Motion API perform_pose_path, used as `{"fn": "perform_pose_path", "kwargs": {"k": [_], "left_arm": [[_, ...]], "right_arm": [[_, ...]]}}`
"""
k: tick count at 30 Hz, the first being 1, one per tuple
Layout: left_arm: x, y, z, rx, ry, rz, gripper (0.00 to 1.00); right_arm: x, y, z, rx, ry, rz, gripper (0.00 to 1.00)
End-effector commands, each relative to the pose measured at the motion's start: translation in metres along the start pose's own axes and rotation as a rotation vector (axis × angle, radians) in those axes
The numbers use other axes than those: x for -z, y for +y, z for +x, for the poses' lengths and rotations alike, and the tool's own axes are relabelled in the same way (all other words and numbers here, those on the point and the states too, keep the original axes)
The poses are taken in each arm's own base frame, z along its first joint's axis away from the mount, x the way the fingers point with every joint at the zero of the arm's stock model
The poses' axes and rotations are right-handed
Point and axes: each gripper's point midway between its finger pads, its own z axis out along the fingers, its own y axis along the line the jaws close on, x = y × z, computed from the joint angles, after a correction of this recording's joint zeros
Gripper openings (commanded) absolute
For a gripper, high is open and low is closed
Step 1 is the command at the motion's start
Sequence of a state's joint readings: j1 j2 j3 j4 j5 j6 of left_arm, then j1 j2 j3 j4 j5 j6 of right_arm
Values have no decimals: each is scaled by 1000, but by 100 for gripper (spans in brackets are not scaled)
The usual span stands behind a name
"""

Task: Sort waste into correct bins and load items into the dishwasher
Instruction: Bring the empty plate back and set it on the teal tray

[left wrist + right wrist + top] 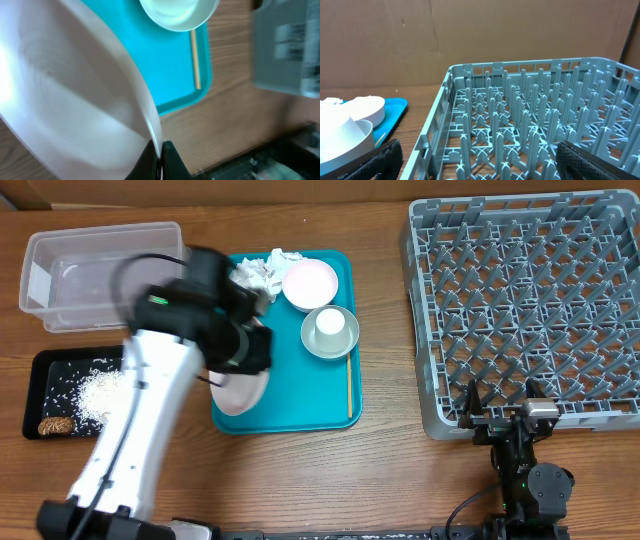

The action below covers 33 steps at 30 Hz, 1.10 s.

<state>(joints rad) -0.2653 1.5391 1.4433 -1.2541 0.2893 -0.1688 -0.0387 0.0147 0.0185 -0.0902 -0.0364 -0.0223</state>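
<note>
Left gripper (161, 159) is pinching the white plate (75, 100) by its rim.
The plate is hanging tilted over the teal tray's (172, 75) near-left corner, while the right gripper (500, 408) is sitting wide open, empty, against the grey dish rack (530, 300).

The tabletop (400, 470) is brown wood grain with a smooth, dull finish. The dish rack (520, 300) at the right of the frame is matt grey moulded plastic, the tub (60, 290) at upper left is clear plastic with a faint shine, and the black tray (35, 395) below it looks like dark plastic. The teal tray (330, 405) is smooth plastic with a soft sheen. The white plate (75, 100), white bowl (310, 280) and grey bowl (345, 342) are smooth and lightly glossy. The napkins (262, 270) are crumpled white paper, the stick (349, 385) is pale bare wood, and the rice crumbs (100, 392) are a loose, grainy heap.
</note>
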Motion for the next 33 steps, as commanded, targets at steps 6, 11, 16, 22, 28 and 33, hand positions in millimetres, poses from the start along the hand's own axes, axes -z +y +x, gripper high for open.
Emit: {"fn": "perform_pose_path", "kwargs": {"k": [6,11,16,22,28,33], "left_arm": [[-59,26,9,88,-59,-288,4],[-81,26,15,71,-24,-290,4],[-99,17,13,18,-8,-291,4],[-114,6,5,-19,-29,-275,4],[-113,9,2,-28,-42,-295,22],[-108,16,-1,-29,-55,-346,84]], "right_arm": [[0,-2,1,1,-9,11,100],[0,-2,1,1,-9,11,100],[0,-2,1,1,-9,11,100],[0,-2,1,1,-9,11,100],[0,-2,1,1,-9,11,100],[0,-2,1,1,-9,11,100]]}}
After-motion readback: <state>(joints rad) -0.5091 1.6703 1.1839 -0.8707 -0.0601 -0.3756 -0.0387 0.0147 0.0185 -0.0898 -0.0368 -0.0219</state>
